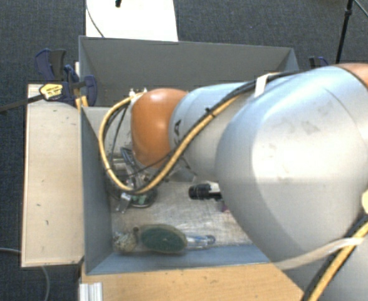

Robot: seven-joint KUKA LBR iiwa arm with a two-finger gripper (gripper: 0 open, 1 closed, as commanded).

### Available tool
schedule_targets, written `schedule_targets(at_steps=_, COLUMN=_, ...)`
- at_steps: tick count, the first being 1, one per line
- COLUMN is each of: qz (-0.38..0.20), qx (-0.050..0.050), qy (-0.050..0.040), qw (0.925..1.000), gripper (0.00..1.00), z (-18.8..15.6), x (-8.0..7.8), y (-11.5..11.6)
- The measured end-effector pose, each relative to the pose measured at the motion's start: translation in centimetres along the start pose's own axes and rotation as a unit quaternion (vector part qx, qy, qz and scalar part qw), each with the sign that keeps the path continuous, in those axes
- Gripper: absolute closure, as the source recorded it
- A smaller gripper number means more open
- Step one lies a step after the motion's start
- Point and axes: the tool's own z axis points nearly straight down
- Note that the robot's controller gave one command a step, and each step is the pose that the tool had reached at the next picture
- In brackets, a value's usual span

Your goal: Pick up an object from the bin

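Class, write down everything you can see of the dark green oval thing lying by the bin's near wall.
The green oval is dark, matt and flat-looking. It lies on the floor of the bin, lengthwise along the near wall. A clear piece sticks out at its right end, and a beige lump touches its left end; whether either is joined to it cannot be told.

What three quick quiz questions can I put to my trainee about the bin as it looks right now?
1. True or false: the gripper is down near the left wall of the bin.
2. The dark green oval thing lies: A) by the wall at the view's bottom; B) by the wall at the view's top; C) outside the bin.
3. What colour is the small thing lying mid-bin beside the arm?
Key: 1 true; 2 A; 3 black.
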Motion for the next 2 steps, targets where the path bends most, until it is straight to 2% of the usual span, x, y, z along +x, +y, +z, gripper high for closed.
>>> schedule_targets(at_steps=1, qz=-0.001, qx=0.000, qy=-0.0002, qw=1.0000, gripper=1.00, z=-3.2, x=-0.1, y=0.0)
schedule_targets(at_steps=2, qz=-0.004, qx=-0.002, qy=-0.0017, qw=1.0000, gripper=1.00, z=-11.6, x=-0.3, y=0.2)
